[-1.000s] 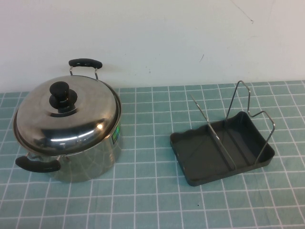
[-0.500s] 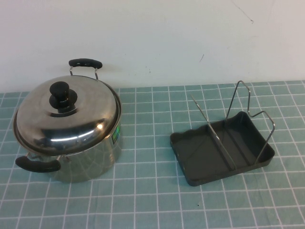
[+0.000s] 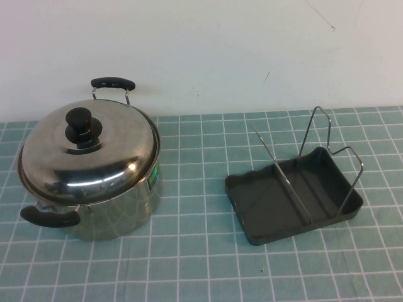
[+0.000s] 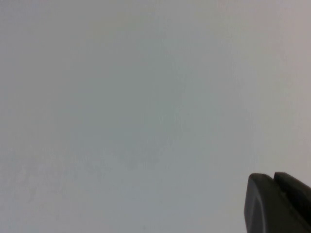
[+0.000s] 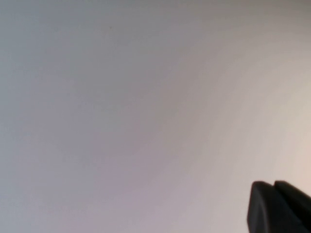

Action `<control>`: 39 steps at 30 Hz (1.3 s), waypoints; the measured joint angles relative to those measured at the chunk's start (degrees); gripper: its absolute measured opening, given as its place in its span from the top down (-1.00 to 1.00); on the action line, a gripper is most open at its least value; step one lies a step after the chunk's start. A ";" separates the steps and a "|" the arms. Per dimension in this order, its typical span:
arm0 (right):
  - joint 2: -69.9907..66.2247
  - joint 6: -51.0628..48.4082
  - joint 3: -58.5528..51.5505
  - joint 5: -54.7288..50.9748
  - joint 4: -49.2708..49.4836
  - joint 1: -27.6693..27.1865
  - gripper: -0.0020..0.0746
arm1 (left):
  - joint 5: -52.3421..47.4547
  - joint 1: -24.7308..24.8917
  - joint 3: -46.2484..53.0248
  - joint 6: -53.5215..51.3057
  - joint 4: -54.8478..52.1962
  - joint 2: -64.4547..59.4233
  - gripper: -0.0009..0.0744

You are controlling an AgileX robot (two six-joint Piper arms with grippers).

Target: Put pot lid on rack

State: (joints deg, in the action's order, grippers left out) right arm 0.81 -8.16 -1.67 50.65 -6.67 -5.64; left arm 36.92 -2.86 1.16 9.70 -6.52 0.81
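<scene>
The shiny domed pot lid [image 3: 104, 165] with its black knob [image 3: 80, 121] sits closed on the steel pot [image 3: 123, 211] at the table's left. The black rack [image 3: 302, 229] with upright silver wire supports [image 3: 314, 129] stands empty at the right. Neither arm shows in the high view. My left gripper [image 4: 273, 177] shows only in the left wrist view, fingertips together, facing a blank pale wall. My right gripper [image 5: 273, 185] shows only in the right wrist view, fingertips together, also facing a blank wall. Both are empty and away from the lid and rack.
The pot has two black handles, one at the back [image 3: 113, 83] and one at the front left [image 3: 49, 217]. A teal checked cloth [image 3: 195, 189] covers the table. A white wall [image 3: 220, 56] rises behind it.
</scene>
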 joint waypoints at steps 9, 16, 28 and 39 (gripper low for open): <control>0.00 -3.11 11.34 -30.11 5.22 0.00 0.95 | -9.71 0.00 -2.32 -6.40 12.79 0.00 0.98; -2.21 -7.34 18.63 -36.74 5.13 0.00 0.95 | -22.94 0.00 -14.67 -8.01 15.05 -4.21 0.98; -5.13 -7.46 18.66 -47.65 3.66 0.00 0.95 | -15.04 0.00 -24.28 5.28 9.35 -28.34 0.98; -5.13 -4.36 18.66 -59.43 5.78 0.00 0.95 | 11.34 0.00 -24.60 18.52 -21.22 -57.10 0.31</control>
State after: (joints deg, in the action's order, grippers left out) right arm -4.32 -12.52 16.98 -8.78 -0.89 -5.64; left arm 48.26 -2.86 -23.44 28.22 -27.75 -56.29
